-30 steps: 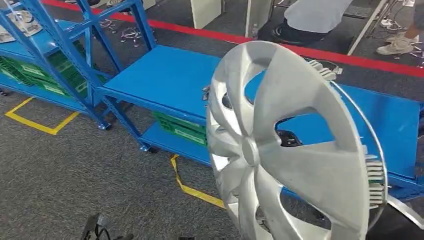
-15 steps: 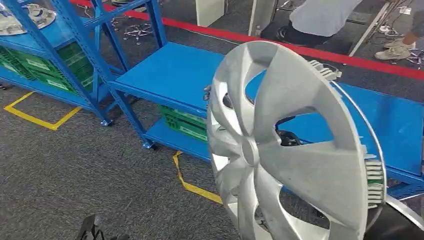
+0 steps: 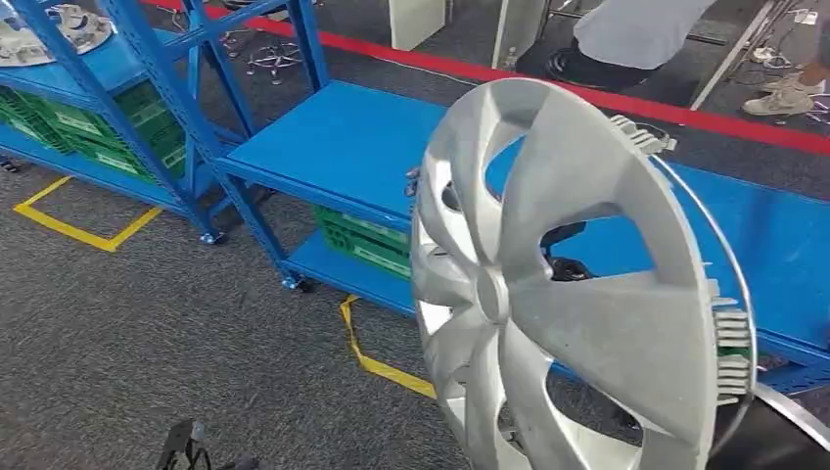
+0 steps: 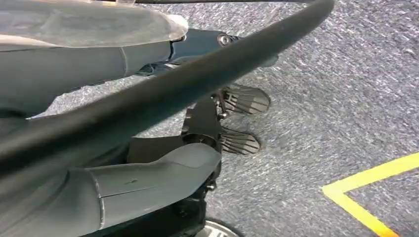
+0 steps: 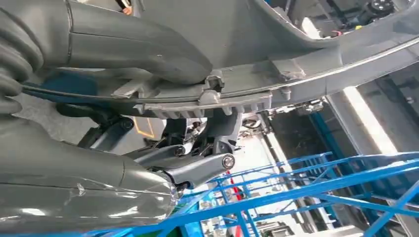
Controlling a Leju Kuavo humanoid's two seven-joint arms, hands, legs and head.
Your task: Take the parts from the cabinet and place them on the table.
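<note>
A: What takes up most of the view?

B: The blue counter (image 3: 333,147), stretching from the middle off to the right. Against the picture from a second ago the whole scene has hardly shifted: the counter and the blue cabinet (image 3: 117,88) with its green crates (image 3: 117,132) sit in about the same place. That reads as the robot staying about where it was.

A: And the part?

B: The silver hubcap (image 3: 558,294) is held upright and slightly tilted in front of the counter, above the carpet, not yet set down. Its place in the picture has barely changed.

A: Who holds it?

B: The right hand (image 5: 148,113); its thumb and fingers (image 5: 197,170) are clamped on the hubcap's ribbed rim. In the left wrist view, the left hand (image 4: 163,163) hangs above the carpet with a dark rim crossing in front; its fingers are apart.

A: What does that mean for the task?

B: I'd judge the carry is nearly over, with the placing still to come.
</note>
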